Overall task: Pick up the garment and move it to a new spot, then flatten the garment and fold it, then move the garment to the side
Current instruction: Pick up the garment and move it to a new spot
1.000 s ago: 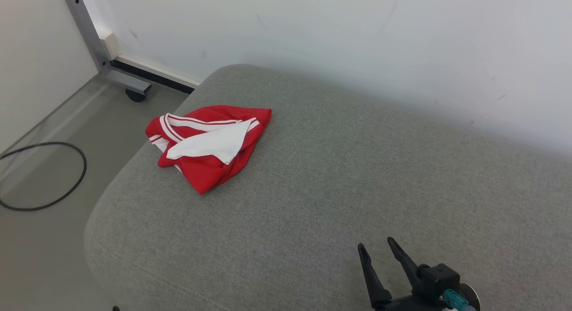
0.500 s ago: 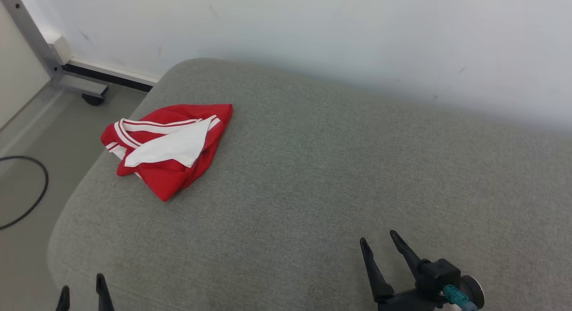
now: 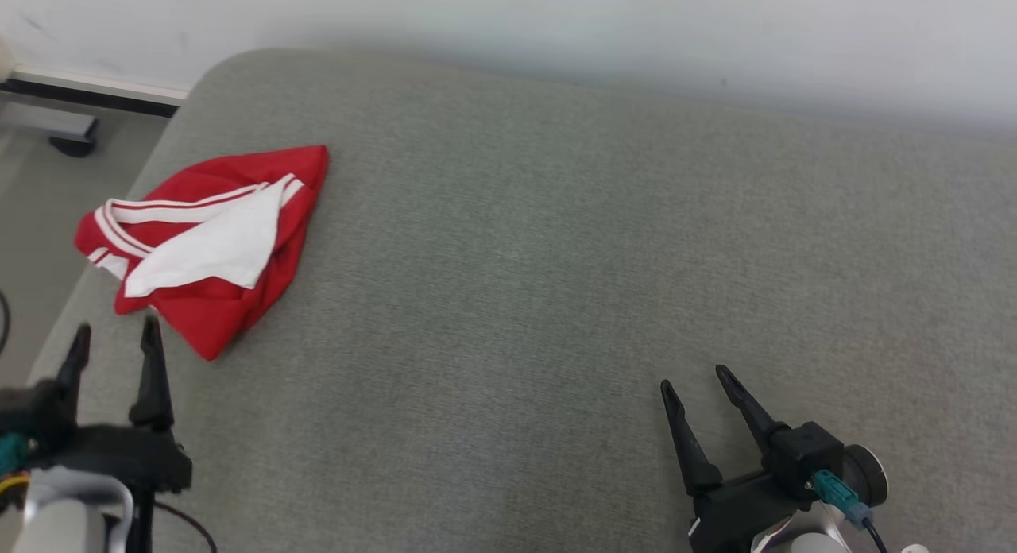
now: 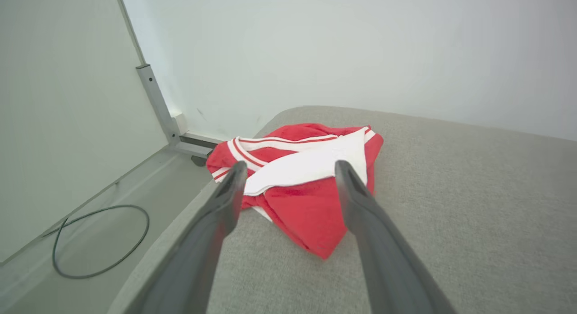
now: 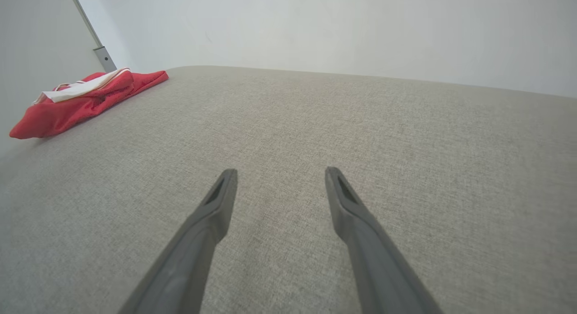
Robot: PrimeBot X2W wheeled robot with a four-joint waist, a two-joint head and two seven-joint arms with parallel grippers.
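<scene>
Left gripper has crept up right next to the garment since half a second ago, fingers spread wide and empty.

So the garment's a crumpled red heap, slightly dimpled fabric with white stripes and a smooth white panel flopped over the top. Its pointed corner sits just ahead of the left fingertips, by the rounded edge of the grey woven cushion. Right gripper is wide open too, holding nothing, over bare cushion, with the garment well off to its left and farther out.
</scene>
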